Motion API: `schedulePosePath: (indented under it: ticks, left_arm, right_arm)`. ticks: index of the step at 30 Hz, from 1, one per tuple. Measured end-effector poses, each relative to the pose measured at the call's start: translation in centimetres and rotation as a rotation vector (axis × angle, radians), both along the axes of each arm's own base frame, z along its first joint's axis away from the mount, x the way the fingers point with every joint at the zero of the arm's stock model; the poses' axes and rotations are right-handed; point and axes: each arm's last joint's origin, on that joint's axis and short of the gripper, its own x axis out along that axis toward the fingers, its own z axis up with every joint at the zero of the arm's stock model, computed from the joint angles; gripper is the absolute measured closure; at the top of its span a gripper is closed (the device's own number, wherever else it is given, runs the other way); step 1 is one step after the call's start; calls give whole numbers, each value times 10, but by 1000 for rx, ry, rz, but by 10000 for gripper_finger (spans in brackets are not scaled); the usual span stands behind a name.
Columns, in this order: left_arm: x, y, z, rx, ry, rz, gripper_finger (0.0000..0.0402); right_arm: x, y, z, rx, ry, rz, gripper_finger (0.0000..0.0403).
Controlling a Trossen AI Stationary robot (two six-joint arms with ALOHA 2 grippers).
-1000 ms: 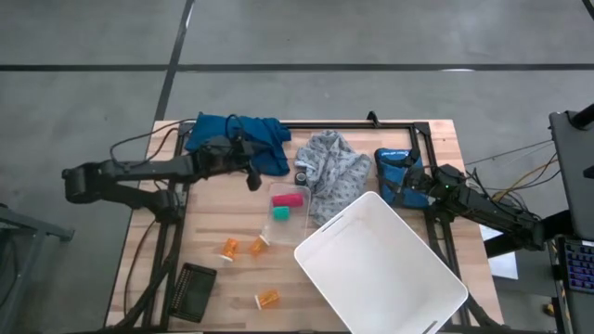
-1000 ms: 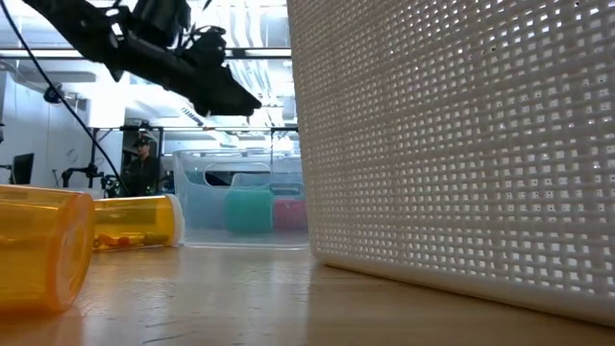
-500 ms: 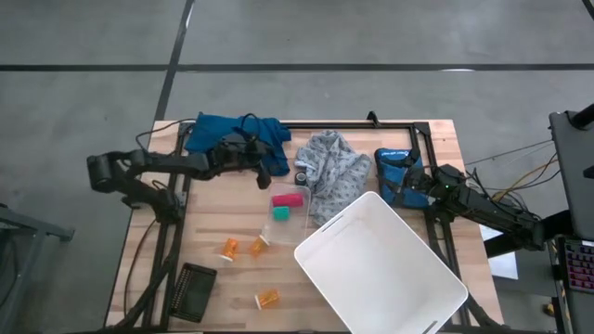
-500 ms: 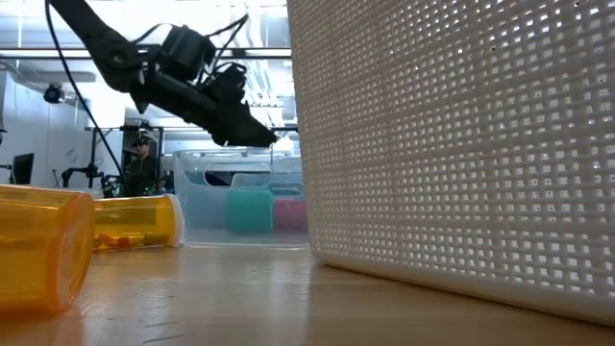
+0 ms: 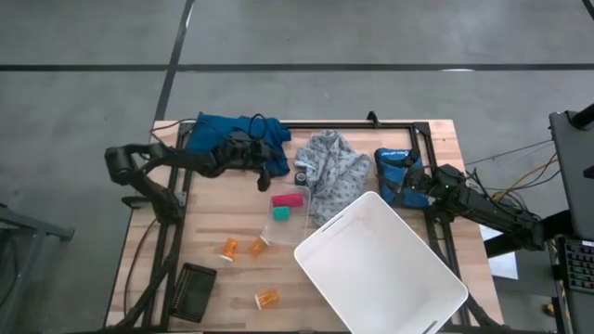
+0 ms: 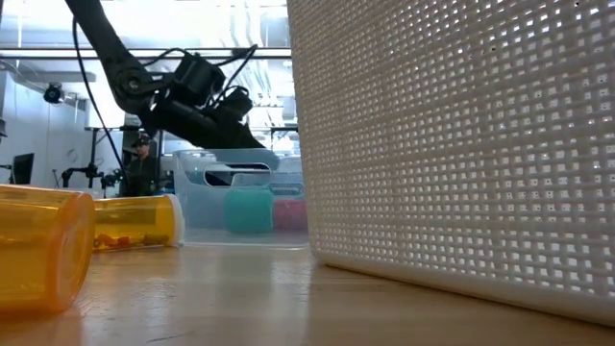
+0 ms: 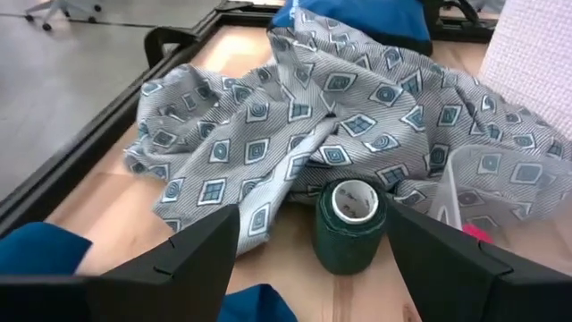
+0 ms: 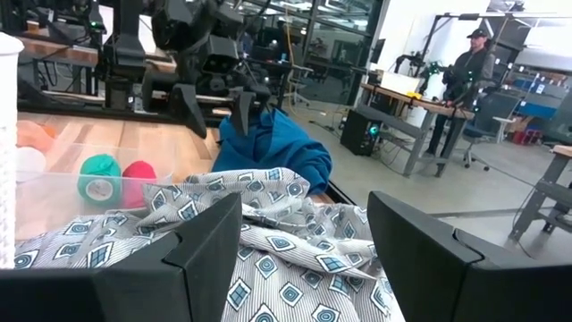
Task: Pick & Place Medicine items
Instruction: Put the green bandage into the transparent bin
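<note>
Three pill bottles (image 5: 229, 248) (image 5: 257, 246) (image 5: 267, 299) lie on open desk (image 5: 209, 223) near its front left, between the clear box (image 5: 289, 212) and a black grid block (image 5: 193, 290). The white basket (image 5: 380, 267) overhangs the front right edge. Left fingers (image 7: 308, 259) gape empty by the blue cloth (image 5: 232, 134); right fingers (image 8: 304, 246) gape empty at the right edge.

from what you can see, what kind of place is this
Probably a robotics lab or workshop: a wooden test table standing on a bare concrete floor, desks with computer gear, and a person working in the background.
</note>
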Motion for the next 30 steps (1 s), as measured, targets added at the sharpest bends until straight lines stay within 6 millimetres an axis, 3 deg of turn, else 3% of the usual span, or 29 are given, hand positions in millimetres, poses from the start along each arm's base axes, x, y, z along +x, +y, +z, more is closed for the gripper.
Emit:
schedulePosePath:
  ticks: [23,30]
  left_arm:
    - [22,10,-38,-55,94,-45,114]
    - [23,10,-39,-59,96,-50,114]
  right_arm:
    - [0,0,0,0,-1,0,163]
    - [0,0,0,2,0,0,163]
